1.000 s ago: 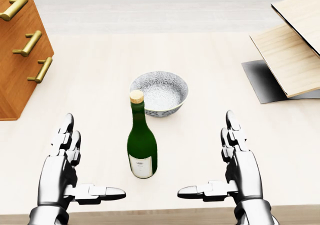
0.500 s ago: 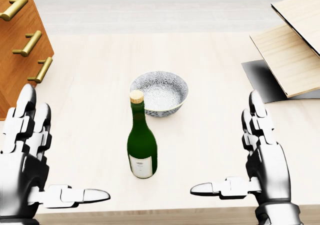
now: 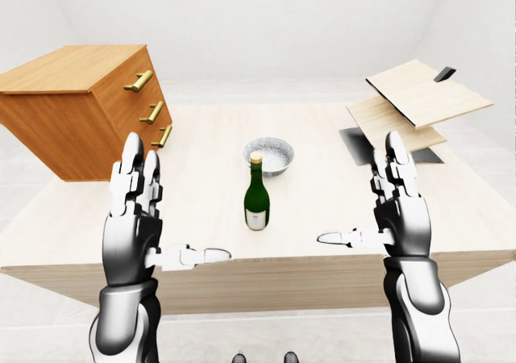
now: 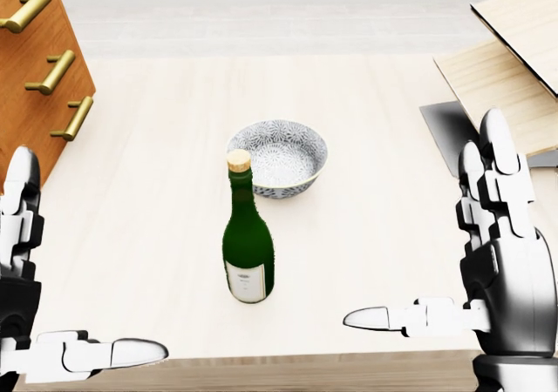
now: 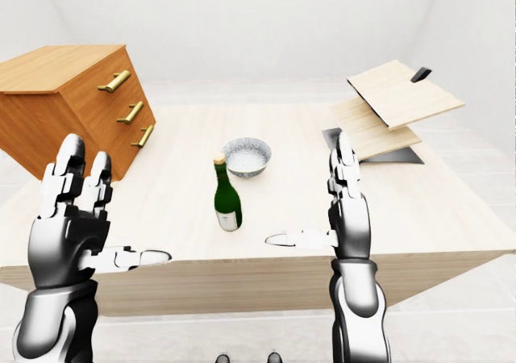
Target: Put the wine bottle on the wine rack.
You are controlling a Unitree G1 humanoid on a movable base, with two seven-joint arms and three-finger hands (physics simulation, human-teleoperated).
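In the left-eye view the left hand (image 3: 133,218) and the right hand (image 3: 397,210) are raised over the near edge of the table (image 3: 201,161), fingers spread and upright, thumbs pointing inward, neither holding anything. The wine bottle (image 3: 256,195) stands upright between them, apart from both, and the patterned bowl (image 3: 269,154) sits just beyond it. Up and to the right of the right hand lies the wine rack (image 3: 415,101), slanted wooden boards on a dark base; beyond the left hand stands a chest of drawers (image 3: 85,105). The head view, looking down, shows the bottle midway between the two open hands, with the bowl touching or almost touching its neck line. The right-eye view agrees. Judging from this, nothing is done yet: the bottle is ungrasped, and grasp, lift, carry to the rack and placing all remain.
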